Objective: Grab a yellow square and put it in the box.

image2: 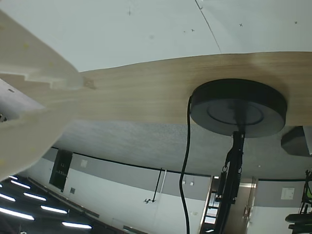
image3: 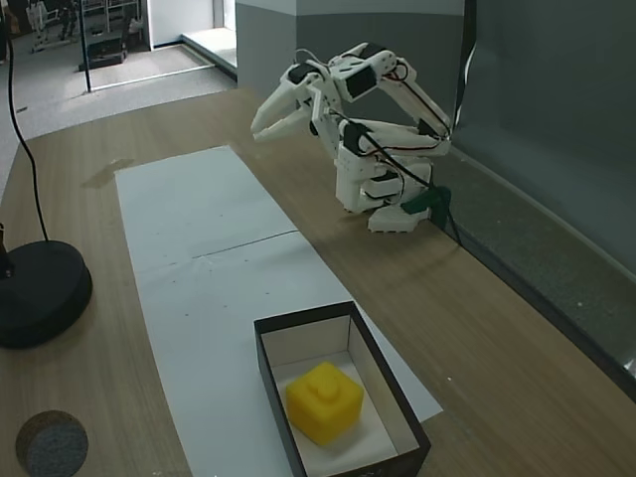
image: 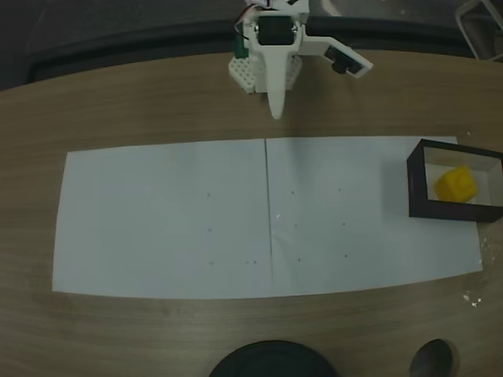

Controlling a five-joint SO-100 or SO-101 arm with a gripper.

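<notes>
The gripper [image3: 260,126] holds nothing, its white fingers [image: 276,94] drawn together to a point and raised above the bare wooden table [image: 157,102] near the arm's base [image3: 383,194], well apart from the box. Before it two white paper sheets [image: 173,220] lie side by side, and in both fixed views the yellow square [image3: 323,401] sits inside the dark-walled box [image3: 308,320] at the paper's far end. In the wrist view a black round stand base [image2: 238,107] with a cable rests on the table edge.
</notes>
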